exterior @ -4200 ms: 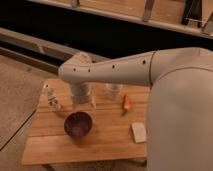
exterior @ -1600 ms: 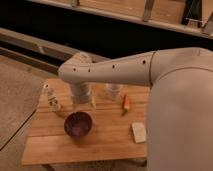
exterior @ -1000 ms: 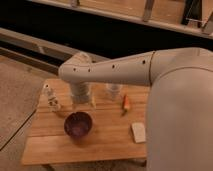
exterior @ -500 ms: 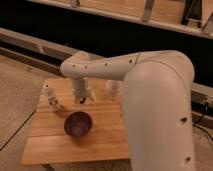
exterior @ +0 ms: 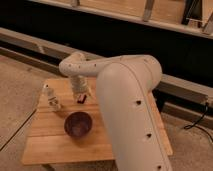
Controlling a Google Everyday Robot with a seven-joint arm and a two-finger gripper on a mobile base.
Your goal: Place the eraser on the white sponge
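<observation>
Gripper is hanging fingers-down over the back half of the wooden table, a little left of the table's middle, with its jaws standing wide apart. Right at its tip the eraser is showing as a small dark block with a red mark, low against the tabletop. I cannot tell whether the fingers are touching it or only bracketing it.

I am reading the wrist as rising straight up from the gripper to a rounded joint, from which the white arm is sweeping down toward the lower right (it is filling most of my view on that side and covering the right part of the table).

To the left of the gripper, a small white upright object is standing near the table's left edge, apart from the eraser. In front of the gripper, the purple bowl is sitting upright, near the eraser but not touching it.

The white sponge is not showing to me; I cannot say where it is lying.

A dark cable is trailing on the floor at far right.
</observation>
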